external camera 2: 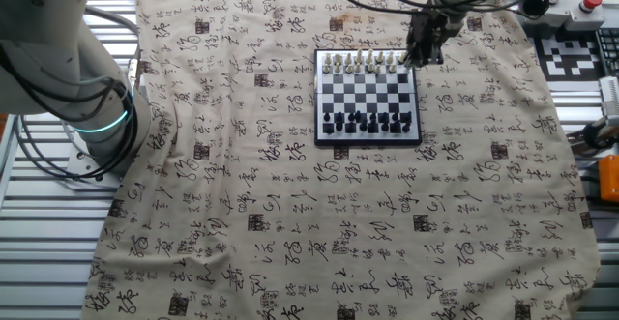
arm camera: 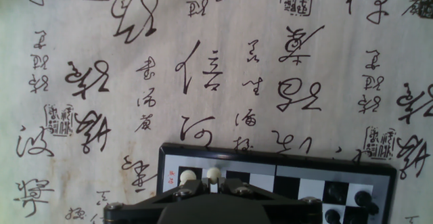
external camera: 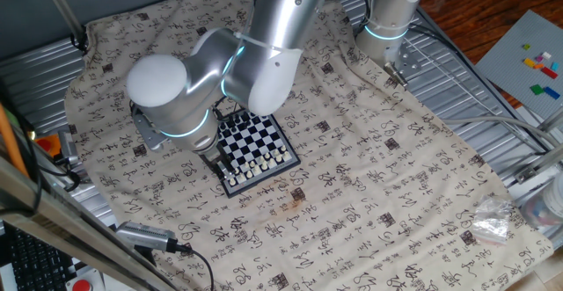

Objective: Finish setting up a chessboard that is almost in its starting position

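Fingers [external camera 2: 423, 51] above chessboard [external camera 2: 368, 98] corner, white side

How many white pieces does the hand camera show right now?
2: one white piece and a second beside it, at the chessboard left end, just above the gripper. More may be hidden behind it.

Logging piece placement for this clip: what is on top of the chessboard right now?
The chessboard carries white pieces along one edge and dark pieces along the opposite edge; its middle squares are bare. The gripper is at the white row's corner, but pieces there can still be seen.
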Controlling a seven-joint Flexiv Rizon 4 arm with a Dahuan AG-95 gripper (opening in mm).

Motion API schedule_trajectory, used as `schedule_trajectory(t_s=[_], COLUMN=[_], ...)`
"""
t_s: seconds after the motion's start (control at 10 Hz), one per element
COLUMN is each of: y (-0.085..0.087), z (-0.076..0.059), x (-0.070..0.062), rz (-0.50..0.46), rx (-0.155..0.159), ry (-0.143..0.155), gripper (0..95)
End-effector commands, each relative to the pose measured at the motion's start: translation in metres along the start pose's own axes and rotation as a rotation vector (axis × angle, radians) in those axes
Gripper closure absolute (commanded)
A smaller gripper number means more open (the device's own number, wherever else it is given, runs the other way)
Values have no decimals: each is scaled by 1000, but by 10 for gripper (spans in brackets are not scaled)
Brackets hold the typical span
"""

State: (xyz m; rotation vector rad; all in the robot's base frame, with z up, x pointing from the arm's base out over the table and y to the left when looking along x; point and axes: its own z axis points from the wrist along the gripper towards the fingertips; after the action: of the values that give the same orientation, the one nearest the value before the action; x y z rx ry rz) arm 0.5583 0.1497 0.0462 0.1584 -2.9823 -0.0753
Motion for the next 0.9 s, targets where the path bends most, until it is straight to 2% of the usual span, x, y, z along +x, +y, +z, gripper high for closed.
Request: schedule_trajectory(t_s=[0.1, 0.9], y=[0, 0], z=[1, 6], x=[-1, 1], rz=[-2, -8], rx=[0, -3], ry=[0, -3], gripper=[950, 950])
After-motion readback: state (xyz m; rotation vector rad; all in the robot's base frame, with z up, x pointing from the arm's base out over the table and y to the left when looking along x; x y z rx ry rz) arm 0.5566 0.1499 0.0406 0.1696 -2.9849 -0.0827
